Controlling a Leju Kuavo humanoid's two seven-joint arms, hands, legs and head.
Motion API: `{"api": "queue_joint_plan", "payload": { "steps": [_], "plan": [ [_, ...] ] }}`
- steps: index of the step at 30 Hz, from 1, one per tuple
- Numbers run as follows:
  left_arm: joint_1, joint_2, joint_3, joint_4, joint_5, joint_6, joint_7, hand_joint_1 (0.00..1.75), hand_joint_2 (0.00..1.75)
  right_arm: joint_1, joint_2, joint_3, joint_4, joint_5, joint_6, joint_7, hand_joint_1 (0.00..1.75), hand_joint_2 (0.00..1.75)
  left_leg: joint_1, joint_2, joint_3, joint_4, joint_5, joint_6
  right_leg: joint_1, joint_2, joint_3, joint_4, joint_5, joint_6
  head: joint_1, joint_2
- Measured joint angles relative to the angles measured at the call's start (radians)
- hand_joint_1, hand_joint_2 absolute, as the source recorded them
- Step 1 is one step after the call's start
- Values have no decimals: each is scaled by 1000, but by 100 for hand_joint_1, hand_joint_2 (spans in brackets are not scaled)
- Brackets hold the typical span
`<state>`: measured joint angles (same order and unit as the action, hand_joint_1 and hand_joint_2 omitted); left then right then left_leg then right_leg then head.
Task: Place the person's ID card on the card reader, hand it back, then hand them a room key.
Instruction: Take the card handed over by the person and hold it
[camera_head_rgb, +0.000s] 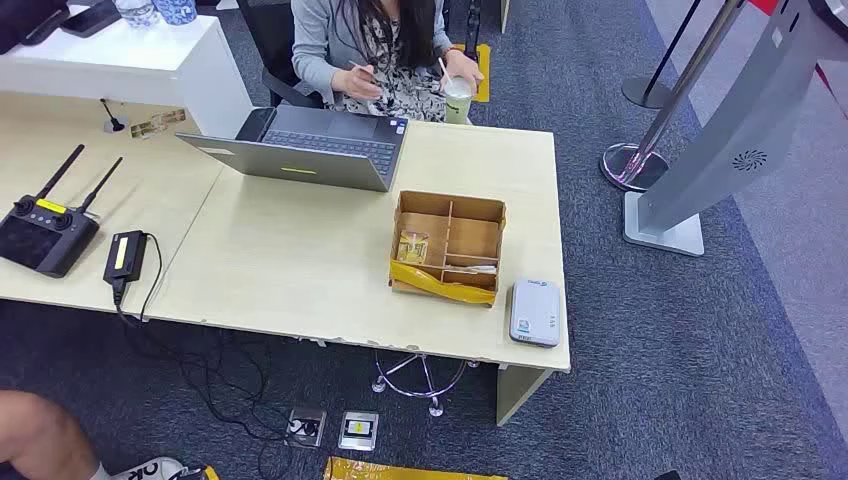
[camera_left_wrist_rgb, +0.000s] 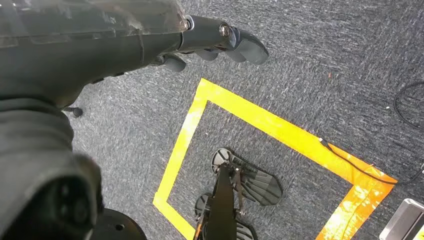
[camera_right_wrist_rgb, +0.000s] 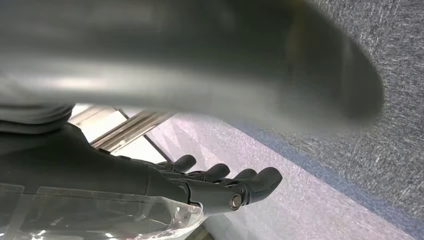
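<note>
A white card reader (camera_head_rgb: 535, 312) lies at the near right corner of the light wooden table (camera_head_rgb: 300, 270). Beside it stands a brown cardboard divider box (camera_head_rgb: 448, 247) with a small yellowish packet (camera_head_rgb: 412, 246) and a pale card-like item (camera_head_rgb: 470, 269) in its compartments. A person (camera_head_rgb: 380, 50) sits behind the table, holding a thin stick in one hand and a cup (camera_head_rgb: 457, 100) in the other. My left hand (camera_left_wrist_rgb: 210, 42) hangs over the carpet, fingers stretched out, holding nothing. My right hand (camera_right_wrist_rgb: 220, 185) also hangs with fingers extended and nothing in it.
An open laptop (camera_head_rgb: 310, 148) sits at the table's far edge. A black controller with antennas (camera_head_rgb: 45, 232) and a small black device (camera_head_rgb: 125, 255) lie at the left. A grey kiosk stand (camera_head_rgb: 720, 140) and stanchion base (camera_head_rgb: 630, 165) stand to the right. Yellow tape (camera_left_wrist_rgb: 260, 125) marks the floor.
</note>
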<state>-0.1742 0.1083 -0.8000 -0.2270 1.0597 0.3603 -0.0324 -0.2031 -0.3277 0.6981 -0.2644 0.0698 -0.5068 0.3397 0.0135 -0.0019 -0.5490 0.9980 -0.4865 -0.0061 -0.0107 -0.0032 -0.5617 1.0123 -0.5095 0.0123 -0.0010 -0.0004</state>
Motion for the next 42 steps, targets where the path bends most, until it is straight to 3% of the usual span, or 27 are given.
{"api": "queue_joint_plan", "payload": {
  "steps": [19,23,27,30,36,42],
  "plan": [
    [-14,-3,-5,0,-30,0,14,0,0,24,-8,-3,0,-93,9,-12,0,0,0,0,0,0,0,0,0,0,0,0,0,0,0,0],
    [-15,-3,-5,0,-31,-1,18,0,0,27,-17,-26,0,-184,4,-49,0,175,0,0,0,0,0,0,0,0,0,0,0,0,0,0],
    [-16,-3,-6,0,-33,-1,21,0,0,20,-37,-79,0,-298,-12,-134,0,175,0,0,0,0,0,0,0,0,0,0,0,0,0,0],
    [-17,-3,-6,0,-33,0,21,0,0,2,-55,-114,0,-310,-29,-173,0,175,-1,0,0,0,0,0,-1,0,1,0,0,0,0,0],
    [-22,-2,-12,0,-46,0,21,0,0,-70,-111,-141,-8,-238,-84,-210,0,175,-1,0,0,0,0,1,-1,0,1,0,1,1,0,0],
    [-28,-3,-25,0,-56,3,25,0,0,-144,-161,-144,-75,-84,-147,-203,0,175,-1,0,0,0,1,1,-1,-1,2,0,1,1,0,0]
  ]
}}
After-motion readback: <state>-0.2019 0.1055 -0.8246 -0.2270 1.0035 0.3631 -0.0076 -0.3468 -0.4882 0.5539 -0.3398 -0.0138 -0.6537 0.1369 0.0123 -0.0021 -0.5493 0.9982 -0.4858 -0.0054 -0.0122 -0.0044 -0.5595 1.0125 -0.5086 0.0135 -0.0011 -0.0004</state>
